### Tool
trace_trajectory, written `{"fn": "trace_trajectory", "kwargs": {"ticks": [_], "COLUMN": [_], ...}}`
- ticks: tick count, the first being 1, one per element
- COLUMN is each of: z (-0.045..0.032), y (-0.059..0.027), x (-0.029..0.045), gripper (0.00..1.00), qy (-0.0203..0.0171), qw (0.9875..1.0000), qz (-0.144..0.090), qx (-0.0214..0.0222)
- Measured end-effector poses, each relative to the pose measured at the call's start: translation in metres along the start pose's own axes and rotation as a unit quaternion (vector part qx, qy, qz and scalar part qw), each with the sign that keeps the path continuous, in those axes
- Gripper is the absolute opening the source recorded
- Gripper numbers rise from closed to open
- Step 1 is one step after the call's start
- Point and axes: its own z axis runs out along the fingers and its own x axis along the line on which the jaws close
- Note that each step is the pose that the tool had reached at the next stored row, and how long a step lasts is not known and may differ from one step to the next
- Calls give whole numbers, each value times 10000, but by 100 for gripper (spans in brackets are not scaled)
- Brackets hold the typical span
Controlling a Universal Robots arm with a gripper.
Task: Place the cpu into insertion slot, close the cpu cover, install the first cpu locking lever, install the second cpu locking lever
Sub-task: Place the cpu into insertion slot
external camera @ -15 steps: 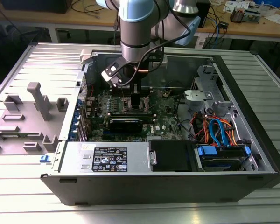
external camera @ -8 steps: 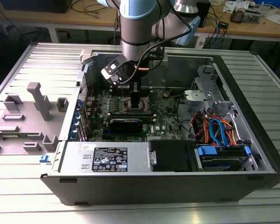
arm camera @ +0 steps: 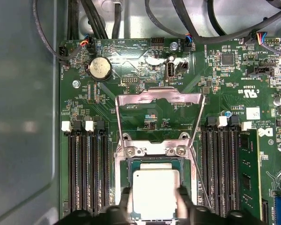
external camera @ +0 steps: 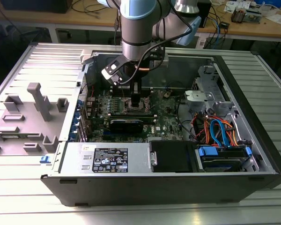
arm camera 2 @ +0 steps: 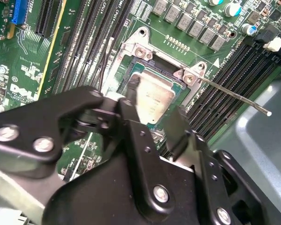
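Workshop benches at twelve o'clock in the exterior view, and up front a ribbed metal tabletop (external camera: 18,187) carries an open computer case (external camera: 168,183), with a grey fixture plate (external camera: 33,108) at its nine o'clock. The arm (external camera: 138,28) drops straight down from twelve o'clock, wrist vertical. Its tool (external camera: 136,101) is deep inside the case, right over the green motherboard (external camera: 168,119).

Over to the second wrist view: the cpu (arm camera 2: 155,96) sits square inside the insertion slot (arm camera 2: 140,49). A black fingertip stands by each of two opposite edges, the tool still part open and not clamped on the chip. One locking lever (arm camera 2: 234,96) sticks out free over the memory slots (arm camera 2: 225,65), clearly not latched.

Now the first wrist view: the chip lies level within the slot's rim, both fingers at its sides. The cpu cover (arm camera: 159,99) is swung open, lying back beyond the hinge screws, well off the chip.

My read: placement is at or nearly at its end. Whether the chip is fully seated, I cannot tell. The cover is not closed, and neither lever is installed.
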Motion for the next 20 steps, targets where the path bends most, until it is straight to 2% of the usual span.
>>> {"fn": "trace_trajectory", "kwargs": {"ticks": [2, 7, 12, 20], "z": [0, -1, -35, -43], "y": [0, 4, 5, 5], "x": [0, 0, 0, -1], "gripper": [42, 12, 11, 11], "qy": [0, -1, 1, 1], "qw": [10000, 10000, 10000, 10000], "qz": [0, -2, -2, -2], "qx": [0, 0, 1, 2]}}
